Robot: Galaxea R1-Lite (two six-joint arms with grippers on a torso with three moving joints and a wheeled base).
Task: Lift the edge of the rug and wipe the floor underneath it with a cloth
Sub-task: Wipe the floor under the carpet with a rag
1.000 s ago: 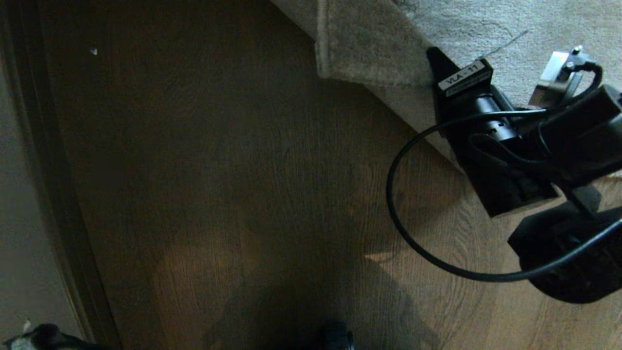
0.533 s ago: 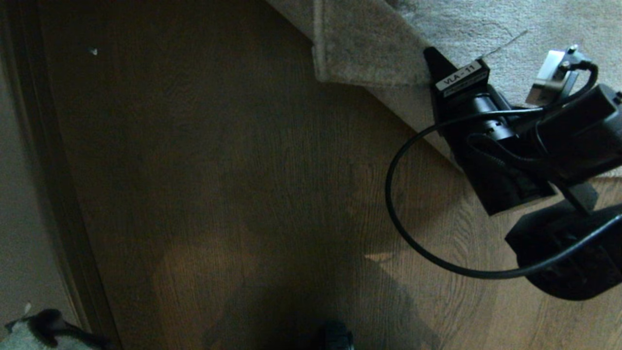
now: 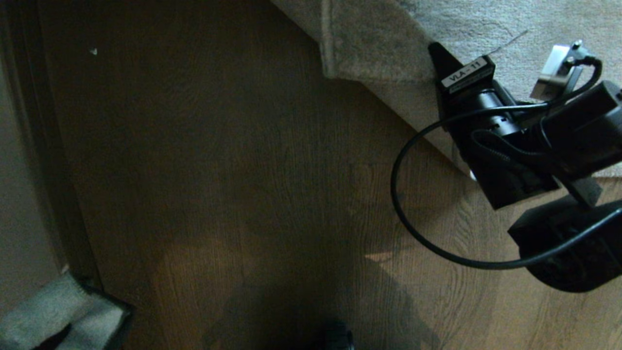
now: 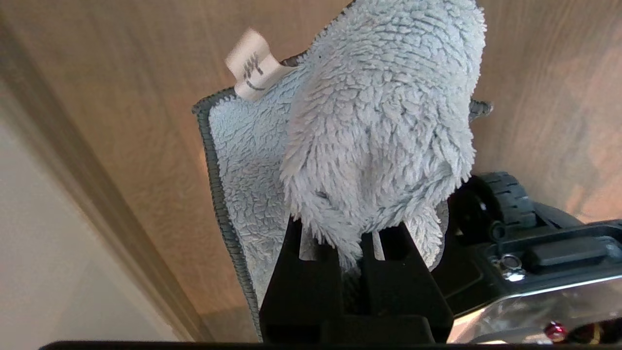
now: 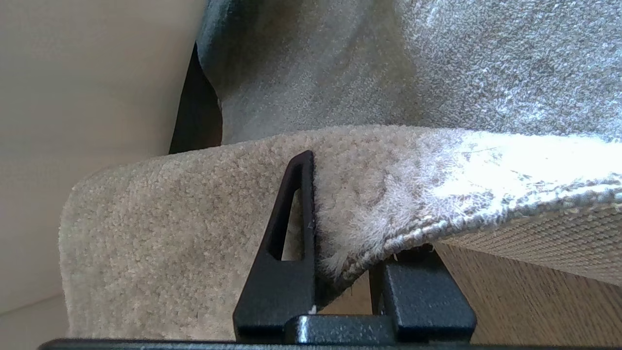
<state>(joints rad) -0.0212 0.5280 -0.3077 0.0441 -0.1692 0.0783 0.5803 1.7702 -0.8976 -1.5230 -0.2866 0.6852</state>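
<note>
since a second ago the cloth (image 3: 58,311) in the clamped left gripper (image 4: 357,253) has moved further into the head view. right gripper (image 5: 340,272) pinches the rug edge (image 5: 369,253) above the floor (image 3: 252,170).

Grey rug edge (image 5: 369,204) lifted off floor (image 3: 243,170)

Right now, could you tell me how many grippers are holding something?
2: the right gripper pinches the rug edge above the floor; the left gripper holds the cloth at the lower left.
</note>
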